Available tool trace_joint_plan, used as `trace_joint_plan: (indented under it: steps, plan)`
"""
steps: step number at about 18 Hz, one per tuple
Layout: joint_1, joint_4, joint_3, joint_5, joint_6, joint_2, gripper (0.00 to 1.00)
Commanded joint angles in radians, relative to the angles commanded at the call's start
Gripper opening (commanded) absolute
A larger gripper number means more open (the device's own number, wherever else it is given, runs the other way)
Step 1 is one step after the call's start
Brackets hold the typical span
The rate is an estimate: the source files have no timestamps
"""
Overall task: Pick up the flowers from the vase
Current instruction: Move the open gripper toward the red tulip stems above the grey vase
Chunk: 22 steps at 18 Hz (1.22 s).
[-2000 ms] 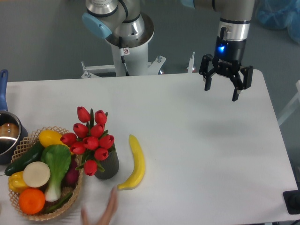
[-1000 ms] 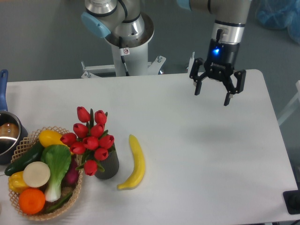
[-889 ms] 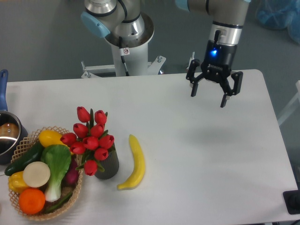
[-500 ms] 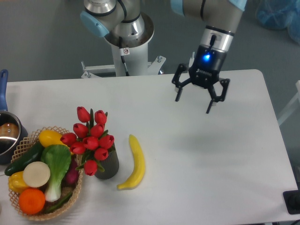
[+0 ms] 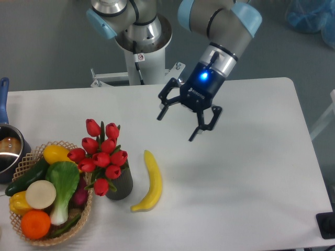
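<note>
The flowers, a bunch of red tulip buds with green leaves, stand in the vase, a short dark cylinder at the table's front left. My gripper hangs open and tilted above the middle of the table, up and to the right of the flowers and well apart from them. Nothing is between its fingers.
A yellow banana lies just right of the vase. A woven basket of vegetables and fruit sits left of the vase, touching the flowers. A pot is at the left edge. The arm's base stands behind the table.
The gripper has swung left and frontward from the table's far right toward the middle, tilting as it went and staying open. A hand seen at the front edge is gone.
</note>
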Motion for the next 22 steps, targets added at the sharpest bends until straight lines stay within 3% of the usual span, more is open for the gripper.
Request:
trace_joint_plan:
  steps: [7, 11, 16, 22]
  plan:
    - [-0.046, 0.0, -0.061, -0.014, 0.014, 0.0, 1.0]
    - [-0.046, 0.003, -0.113, -0.018, 0.095, 0.002, 1.0]
    - [-0.051, 0.011, -0.118, -0.136, 0.149, -0.025, 1.0]
    - [-0.08, 0.014, -0.094, -0.144, 0.167, -0.063, 1.0]
